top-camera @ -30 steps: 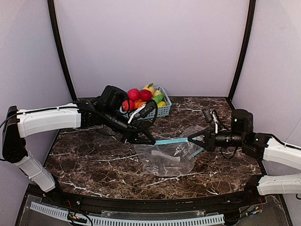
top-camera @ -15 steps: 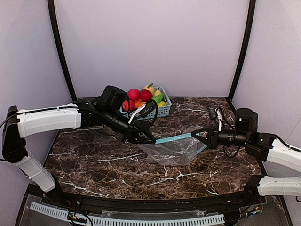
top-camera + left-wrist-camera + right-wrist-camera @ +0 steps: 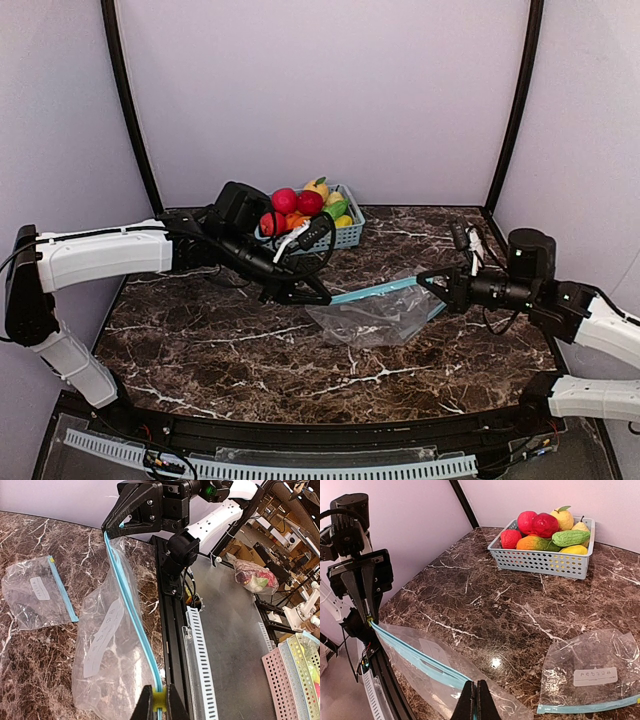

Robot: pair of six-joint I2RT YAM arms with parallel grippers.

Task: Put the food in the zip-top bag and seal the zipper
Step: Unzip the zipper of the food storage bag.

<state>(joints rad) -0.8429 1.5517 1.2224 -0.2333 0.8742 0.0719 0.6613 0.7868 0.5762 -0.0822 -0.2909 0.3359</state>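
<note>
We note open bench (image 3: 250, 370) in front of the taut zipper (image 3: 375, 291). Both arms reach inward; left pincer (image 3: 324, 299) and right pincer (image 3: 423, 277) pinch its ends.

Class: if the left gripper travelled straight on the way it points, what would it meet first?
Probably the right gripper, pinching the far end of the zipper that the left gripper holds; depth is unclear.
</note>
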